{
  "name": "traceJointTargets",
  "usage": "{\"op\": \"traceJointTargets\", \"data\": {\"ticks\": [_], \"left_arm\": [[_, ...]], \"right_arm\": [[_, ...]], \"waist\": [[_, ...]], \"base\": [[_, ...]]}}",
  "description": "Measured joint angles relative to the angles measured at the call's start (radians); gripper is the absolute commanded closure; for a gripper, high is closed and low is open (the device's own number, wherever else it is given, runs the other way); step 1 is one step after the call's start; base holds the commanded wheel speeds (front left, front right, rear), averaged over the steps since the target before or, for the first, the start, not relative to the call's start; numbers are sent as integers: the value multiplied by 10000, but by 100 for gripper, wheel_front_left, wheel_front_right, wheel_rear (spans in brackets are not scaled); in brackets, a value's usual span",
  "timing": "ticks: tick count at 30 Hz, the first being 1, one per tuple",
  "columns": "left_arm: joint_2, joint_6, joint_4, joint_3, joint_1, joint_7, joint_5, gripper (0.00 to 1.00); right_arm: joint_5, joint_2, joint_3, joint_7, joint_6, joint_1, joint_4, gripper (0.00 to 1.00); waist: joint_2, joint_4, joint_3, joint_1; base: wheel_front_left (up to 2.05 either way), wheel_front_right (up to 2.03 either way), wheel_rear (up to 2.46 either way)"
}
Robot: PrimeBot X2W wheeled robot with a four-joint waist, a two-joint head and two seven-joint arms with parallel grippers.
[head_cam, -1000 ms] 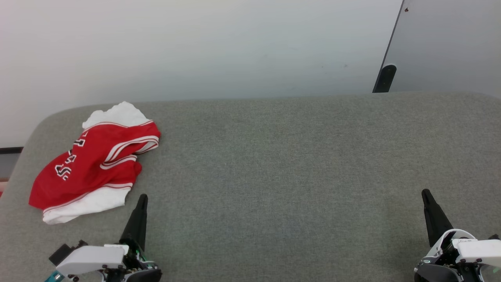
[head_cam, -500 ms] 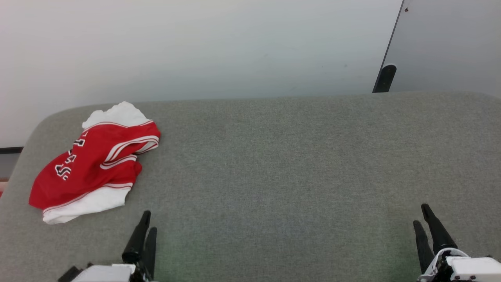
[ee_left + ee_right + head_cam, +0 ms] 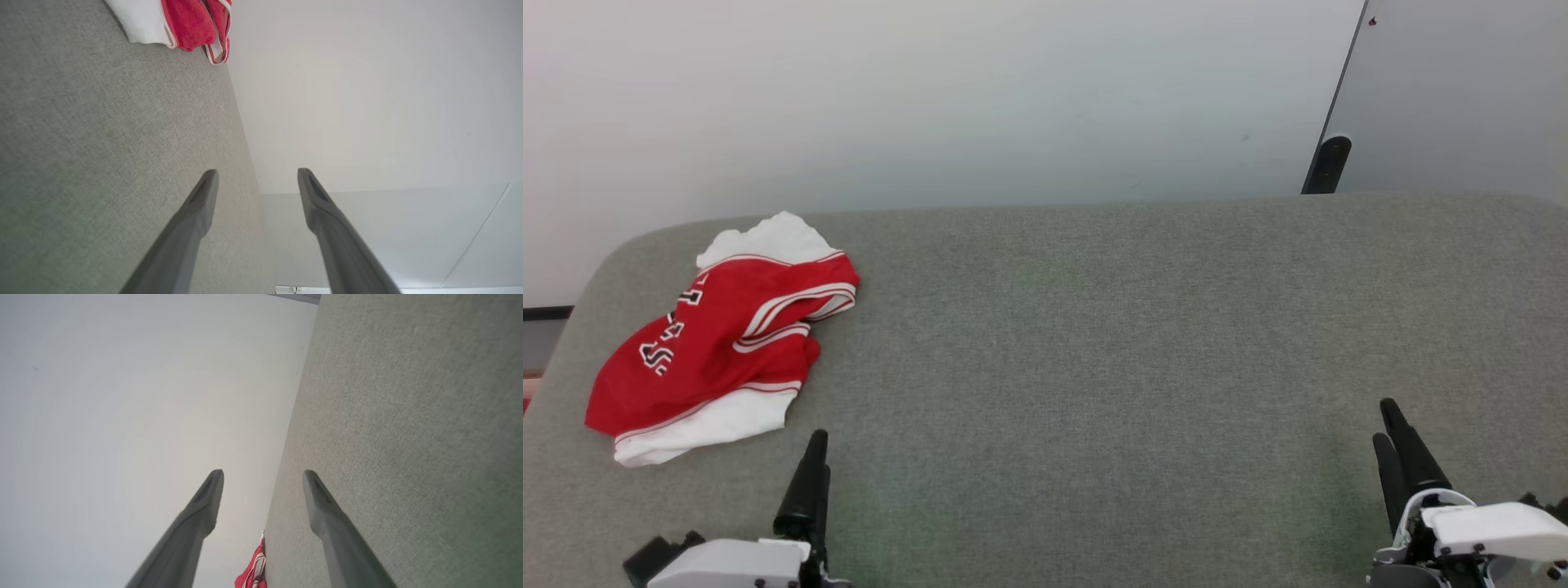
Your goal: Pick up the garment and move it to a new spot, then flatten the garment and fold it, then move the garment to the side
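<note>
- Here, a grey fabric table (image 3: pixel 1094 327) across the lower part of the head view, rounded at its far-left corner, with the far edge running the full width.
- Beyond the far edge, a pale, plain backdrop (image 3: pixel 931 98).
- Past the far-right corner, a grey panel (image 3: pixel 1462 98) with a slanted dark edge.
- At the far-left corner of the table, the shirt (image 3: pixel 719 343): red, crumpled in a heap, white fabric at its far and near ends, red-white striped trim across the middle, black white-outlined letters along its left side. Touched by neither gripper. Also seen at the top left of the left wrist view (image 3: pixel 188 20) and as a small red scrap at the bottom of the right wrist view (image 3: pixel 254 571).
- At the near edge toward the left, just near of the shirt and apart from it, the left gripper (image 3: pixel 818 449), fingers pointing to the far edge. Jaws wide in its wrist view (image 3: pixel 257 173), nothing between them.
- At the near-right corner, well apart from the shirt, the right gripper (image 3: pixel 1383 420), likewise pointing away. Jaws wide in its wrist view (image 3: pixel 263 473), holding nothing.
- At the foot of the panel's edge, a short dark post (image 3: pixel 1327 163) with a rounded top.
</note>
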Motion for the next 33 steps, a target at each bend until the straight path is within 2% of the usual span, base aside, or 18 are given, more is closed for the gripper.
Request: {"op": "traceJointTargets", "data": {"ticks": [11, 22, 33], "left_arm": [[357, 267, -198, -299, -65, -474, 2313, 0], [510, 476, -569, -458, -68, -872, 4803, 0], [637, 537, -673, -541, -171, -1233, 6590, 0]], "right_arm": [[-1933, -412, 828, -543, 0, -501, 245, 0], [-4111, -573, 1091, -955, 0, -775, 401, 0], [-6086, -593, 1231, -1319, 0, -1234, 755, 0]], "waist": [[1, 41, 3, 0], [0, 55, 23, 0], [0, 81, 44, 0]], "base": [[0, 0, 0], [0, 0, 0], [0, 0, 0]]}}
